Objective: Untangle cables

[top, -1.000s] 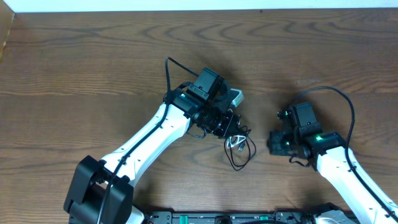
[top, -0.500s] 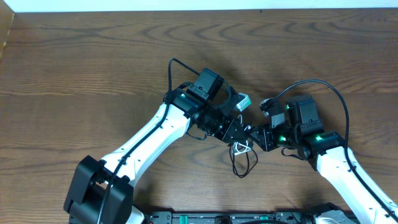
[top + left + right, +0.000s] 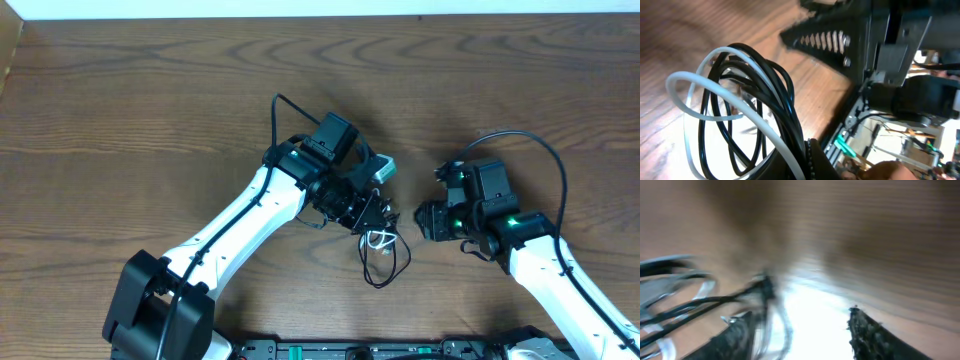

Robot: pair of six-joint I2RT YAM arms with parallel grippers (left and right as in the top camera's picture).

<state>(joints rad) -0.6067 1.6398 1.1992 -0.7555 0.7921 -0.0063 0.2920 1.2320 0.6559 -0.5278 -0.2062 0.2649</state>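
A tangle of black cables with one white cable hangs from my left gripper above the wooden table. In the left wrist view the black and white loops run into my left gripper's shut jaws. My right gripper is just right of the bundle. Its toothed finger shows in the left wrist view. The right wrist view is blurred. It shows my right gripper open, with cable strands by its left finger.
A white and grey plug block is in the air beside my left wrist. The right arm's own black cable arcs over the table. The table's back edge meets a white wall.
My right gripper came in to the bundle half a second ago and has pulled back to the right. The hanging loops have shifted slightly left and down.
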